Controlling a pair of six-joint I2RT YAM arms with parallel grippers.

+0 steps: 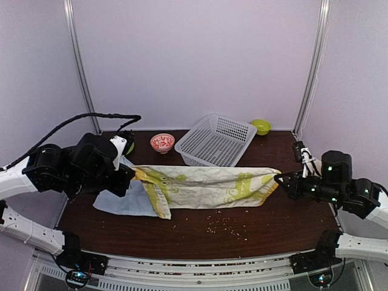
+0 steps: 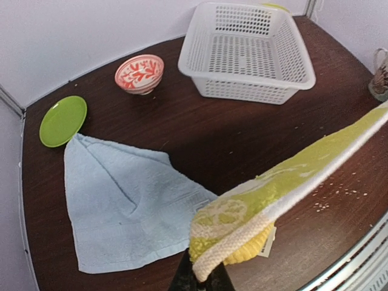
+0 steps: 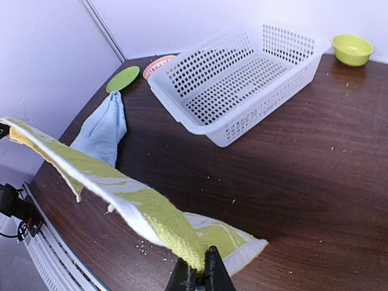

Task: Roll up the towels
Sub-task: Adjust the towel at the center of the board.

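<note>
1. Lime-green towel [image 1: 206, 185]: soft cloth, lime-green with white leaf and cartoon print and a pale border. It is unrolled and drawn out lengthwise across the middle of the table [image 1: 291, 224]. The left end is pinched and raised in the left gripper [image 2: 200, 274], and the right end is pinched in the right gripper [image 3: 203, 267]. A lower fold hangs down to the tabletop near the left end.
2. Pale blue towel [image 1: 124, 203]: plain soft cloth with a faint woven band near one edge. It is unrolled and lies flat on the table's left side in a rough triangle, its point toward the back. From above, the lime-green towel's left end overlaps its right part.
</note>
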